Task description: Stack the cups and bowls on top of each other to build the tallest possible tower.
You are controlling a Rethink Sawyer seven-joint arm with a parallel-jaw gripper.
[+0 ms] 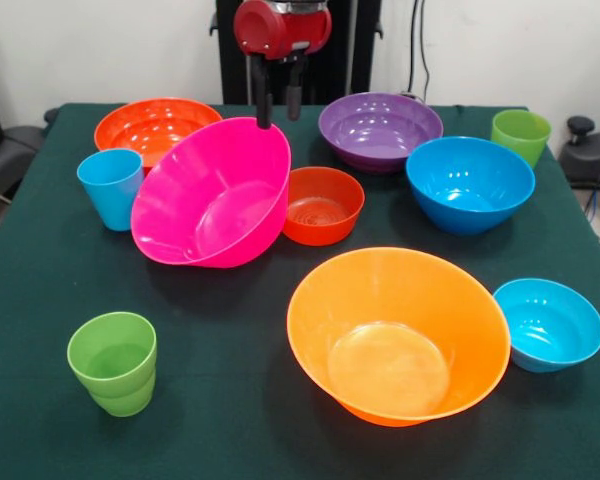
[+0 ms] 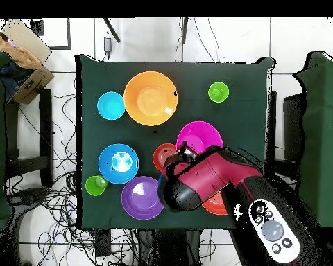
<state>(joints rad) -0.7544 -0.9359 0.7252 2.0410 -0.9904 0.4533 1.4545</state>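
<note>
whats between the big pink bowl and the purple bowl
In the front view, the small glossy red-orange plastic bowl sits between the tilted large pink plastic bowl and the purple plastic bowl.

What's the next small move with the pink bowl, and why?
Probably raise the gripper a little, keeping its hold. Its fingers straddle the far rim of the pink bowl, which is tilted with its opening facing the camera, so it looks gripped and only partly lifted. The small red-orange bowl sits right beside it and could be knocked by a sideways move.
</note>
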